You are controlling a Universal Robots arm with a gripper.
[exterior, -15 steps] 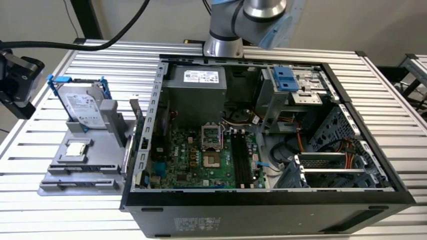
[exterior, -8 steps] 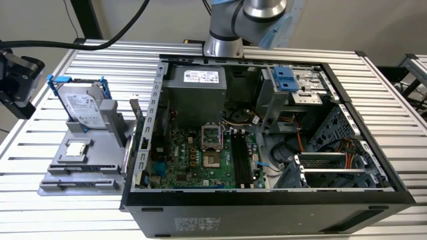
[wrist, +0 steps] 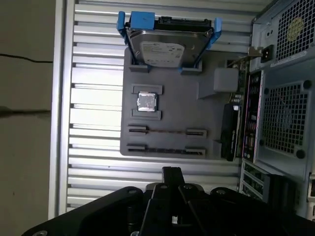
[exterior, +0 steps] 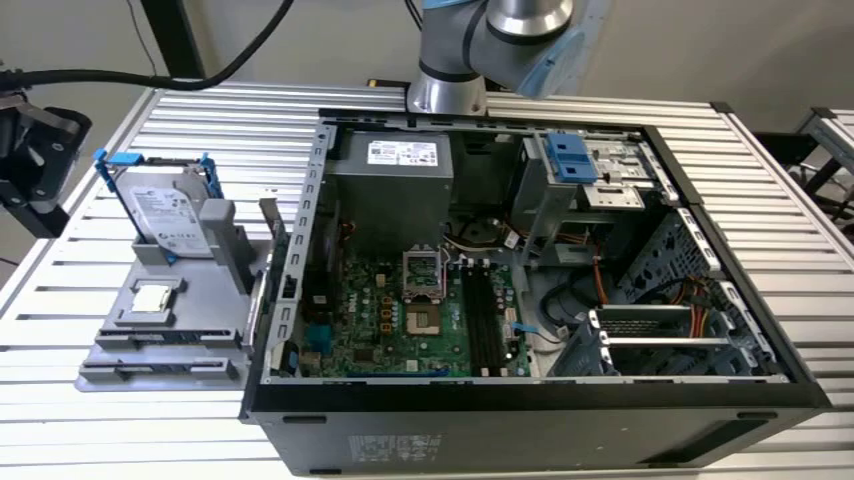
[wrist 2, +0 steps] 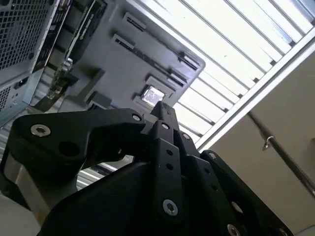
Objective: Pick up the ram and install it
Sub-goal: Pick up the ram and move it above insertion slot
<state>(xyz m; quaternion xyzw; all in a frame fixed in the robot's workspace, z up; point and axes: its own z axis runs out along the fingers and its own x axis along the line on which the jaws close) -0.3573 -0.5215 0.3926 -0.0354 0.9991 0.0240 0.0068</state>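
Grey tray (wrist: 172, 98) holds the ram (wrist: 166, 150) along its edge; I see my hand (wrist: 171, 170) nearby, closed and empty.

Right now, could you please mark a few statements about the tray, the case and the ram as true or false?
The computer case is closed. False: its side is open.
The hard drive stands in the grey tray. True.
The ram is seated inside the case. False: it sits in the tray's holders.
The gripper grips the ram. False: it is apart from it.
The square chip lies between hard drive and ram. True.
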